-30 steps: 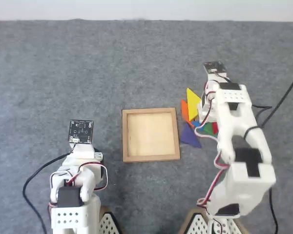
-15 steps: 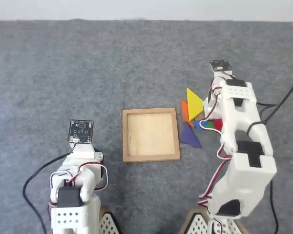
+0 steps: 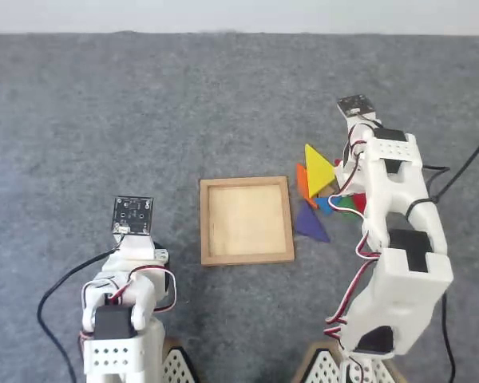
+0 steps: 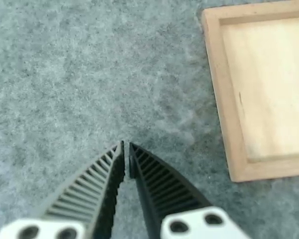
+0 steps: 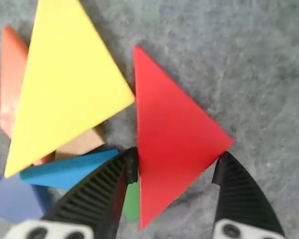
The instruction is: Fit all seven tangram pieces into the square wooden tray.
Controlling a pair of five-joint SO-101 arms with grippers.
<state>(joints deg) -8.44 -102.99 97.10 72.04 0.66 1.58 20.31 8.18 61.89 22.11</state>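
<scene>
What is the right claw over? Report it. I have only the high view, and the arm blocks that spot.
Observer: The right claw is open and straddles one corner of the red triangle, which lies flat beside the yellow triangle.
Operator: Now give me the left claw's state.
Observer: The left claw is shut, over the bare grey mat, off to one side of the wooden tray and apart from its rim.
</scene>
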